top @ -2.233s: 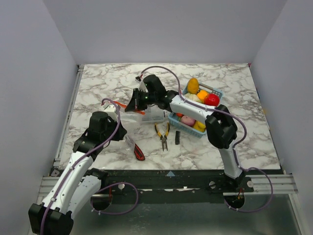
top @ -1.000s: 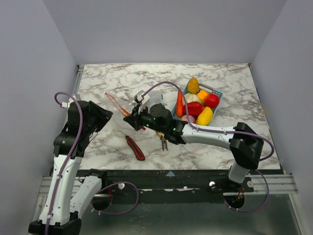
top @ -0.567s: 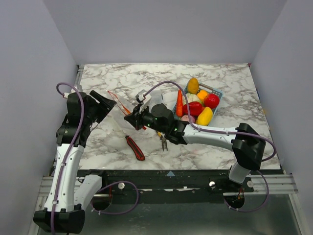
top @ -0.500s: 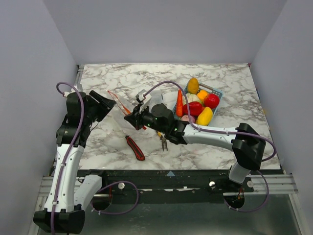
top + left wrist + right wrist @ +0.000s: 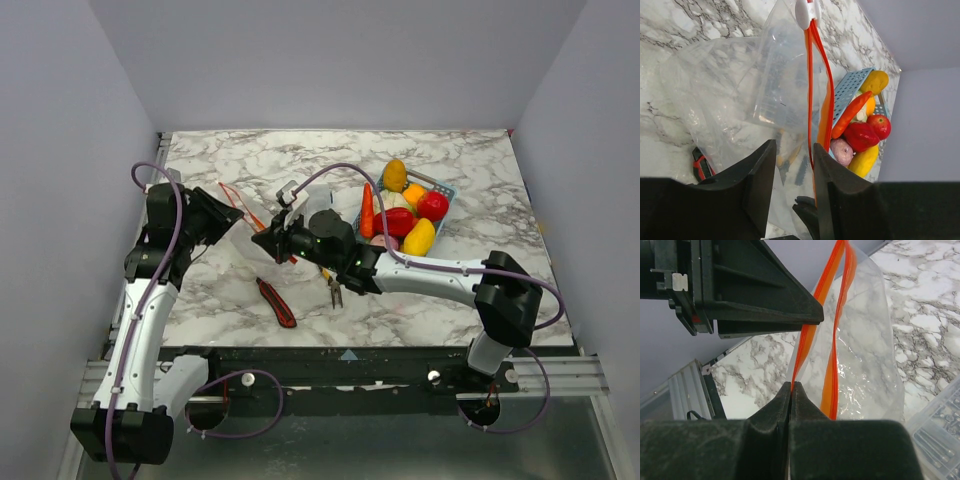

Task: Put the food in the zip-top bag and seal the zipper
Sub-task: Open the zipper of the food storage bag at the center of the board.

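Right wrist: right tool (image 5: 790, 386) pinches clear floppy bag (image 5: 866, 350) by its thin orange zipper (image 5: 807, 342); left tool (image 5: 794, 162) gapes.

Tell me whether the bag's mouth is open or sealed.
Open. In the right wrist view the two orange strips of the bag zipper run apart, and the right gripper pinches only one of them.
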Controlling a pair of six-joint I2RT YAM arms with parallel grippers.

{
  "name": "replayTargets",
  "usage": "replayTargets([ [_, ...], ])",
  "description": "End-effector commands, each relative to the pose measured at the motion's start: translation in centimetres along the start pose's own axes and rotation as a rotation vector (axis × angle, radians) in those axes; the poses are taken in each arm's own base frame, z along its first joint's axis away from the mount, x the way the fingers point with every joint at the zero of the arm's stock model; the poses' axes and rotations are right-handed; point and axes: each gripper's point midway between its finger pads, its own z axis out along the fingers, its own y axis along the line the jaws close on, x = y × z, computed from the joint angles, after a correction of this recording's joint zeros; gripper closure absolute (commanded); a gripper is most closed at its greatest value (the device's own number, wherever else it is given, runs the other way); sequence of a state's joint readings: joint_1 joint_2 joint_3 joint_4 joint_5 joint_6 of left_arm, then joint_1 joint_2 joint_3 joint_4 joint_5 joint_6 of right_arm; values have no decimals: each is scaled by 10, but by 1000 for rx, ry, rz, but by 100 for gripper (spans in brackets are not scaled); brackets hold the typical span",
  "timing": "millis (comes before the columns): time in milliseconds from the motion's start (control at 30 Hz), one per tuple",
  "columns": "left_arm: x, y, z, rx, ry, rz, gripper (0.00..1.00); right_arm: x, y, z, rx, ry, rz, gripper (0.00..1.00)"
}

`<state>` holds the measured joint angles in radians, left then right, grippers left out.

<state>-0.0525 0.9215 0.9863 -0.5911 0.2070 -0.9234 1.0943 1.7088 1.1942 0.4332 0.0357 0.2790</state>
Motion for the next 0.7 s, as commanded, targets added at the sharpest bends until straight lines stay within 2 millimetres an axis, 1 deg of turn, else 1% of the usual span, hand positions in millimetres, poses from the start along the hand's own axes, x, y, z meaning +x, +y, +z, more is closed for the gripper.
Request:
replayTargets([
  [0,4,2,5,17,19,25,66,-12,6,9,-10,-38,-2,99],
  [67,6,5,8,12,33,32,68,-12,5,10,-5,-38,-1,99],
  [133,7,6,10,5,39,37,69,-10,5,12,-1,-32,-2,99],
  [233,7,6,12,5,49,51,64,-8,6,16,9,-30,-13,99],
  [300,9,4,13,16,64,63,64,-6,7,19,14,-24,-21,99],
  [367,10,4,15,18,73,65,66,-2,8,24,25,-14,-27,99],
  [400,10,3,16,25,76,69,71,0,9,26,33,-8,-30,98],
  [433,9,4,17,26,73,76,78,1,8,28,48,-3,-26,95],
  [467,8,5,17,20,66,87,85,1,4,30,77,2,-18,91],
  [533,0,8,17,-1,31,125,93,4,-6,32,162,32,28,81],
  [567,-6,8,16,-10,6,164,100,5,-13,32,214,62,55,77],
  [633,-21,9,13,-43,-52,236,100,7,-19,30,286,105,116,59],
  [667,-28,11,12,-65,-73,265,100,6,-20,29,308,121,141,55],
])
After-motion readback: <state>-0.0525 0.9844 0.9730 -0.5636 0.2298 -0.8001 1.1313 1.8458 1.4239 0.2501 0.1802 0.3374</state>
